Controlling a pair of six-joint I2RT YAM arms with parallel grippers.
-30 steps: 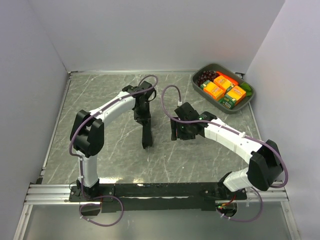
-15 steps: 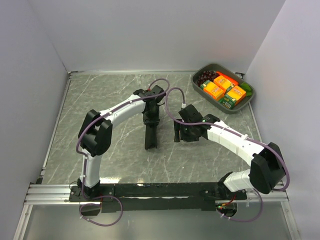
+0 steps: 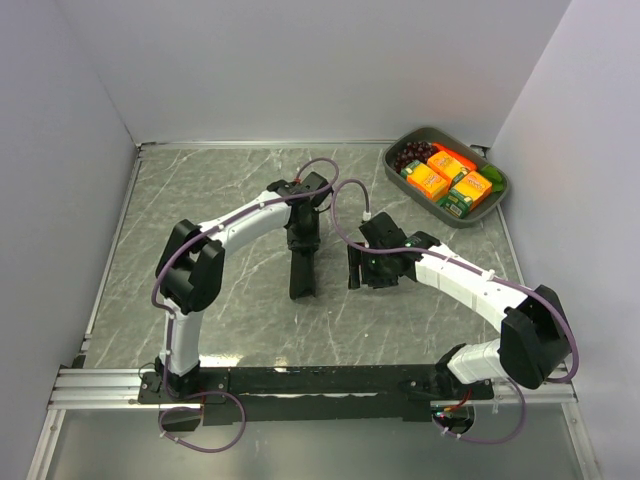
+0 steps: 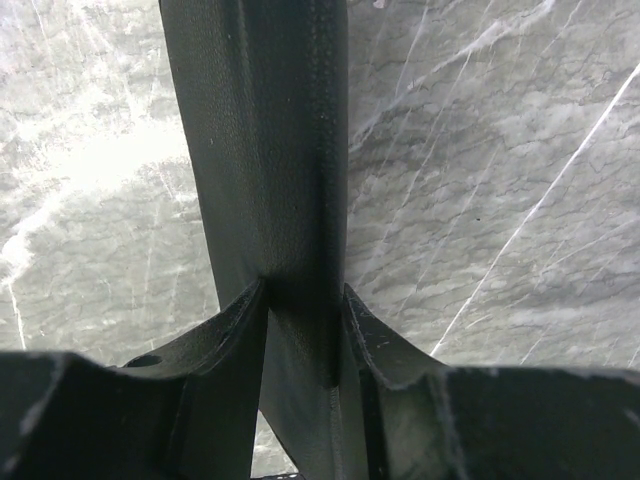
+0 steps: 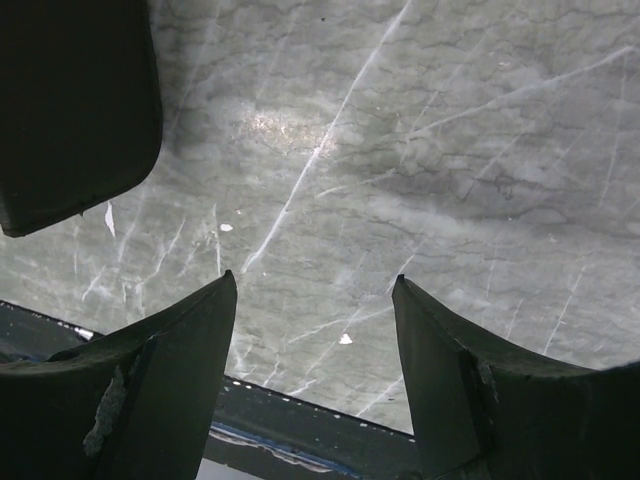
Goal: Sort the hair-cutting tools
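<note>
Top view: left jaws clenched on the upper end of the black zip case [image 3: 302,275], which hangs upright over mid-tabletop [image 3: 200,200]. Right jaws sit low, just right of the case. A grey bin [image 3: 425,131] of packets is at the far right corner.
Left wrist: jaws pinch the case at its stitched seam.
Right wrist: jaws released, nothing between them, with a corner of the case at upper left.
Scissors and clips can't be seen in any view.

Grey marble-look table [image 3: 200,190] — dark tray [image 3: 436,131] w/ snack boxes [image 3: 430,181] sits at far-right corner.
</note>
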